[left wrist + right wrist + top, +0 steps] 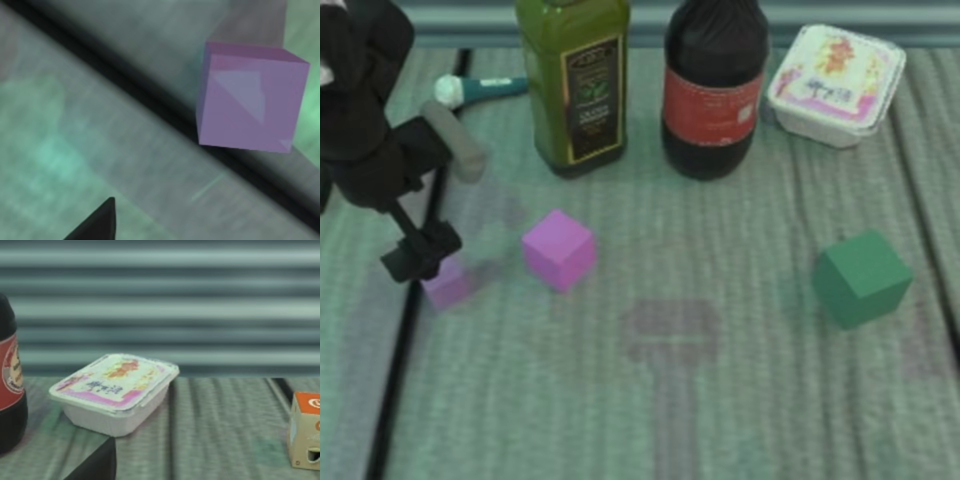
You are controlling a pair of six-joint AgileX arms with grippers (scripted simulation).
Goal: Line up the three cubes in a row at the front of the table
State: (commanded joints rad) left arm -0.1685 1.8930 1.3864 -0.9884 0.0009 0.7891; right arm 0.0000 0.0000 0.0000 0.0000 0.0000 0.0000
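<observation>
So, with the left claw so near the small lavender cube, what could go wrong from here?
1. The lavender cube sits beside a dark plank gap; a nudge from the left claw might tip it against that gap.
2. The magenta cube lies close by, so a wide swing could knock it.
3. The green cube is far to the right, and the olive oil bottle and dark sauce bottle stand behind, where an arm could topple them.

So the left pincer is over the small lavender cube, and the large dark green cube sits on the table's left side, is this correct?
Not quite. The large dark green cube sits on the table's right side, as the top view shows. The left pincer is indeed over the small lavender cube.
</observation>
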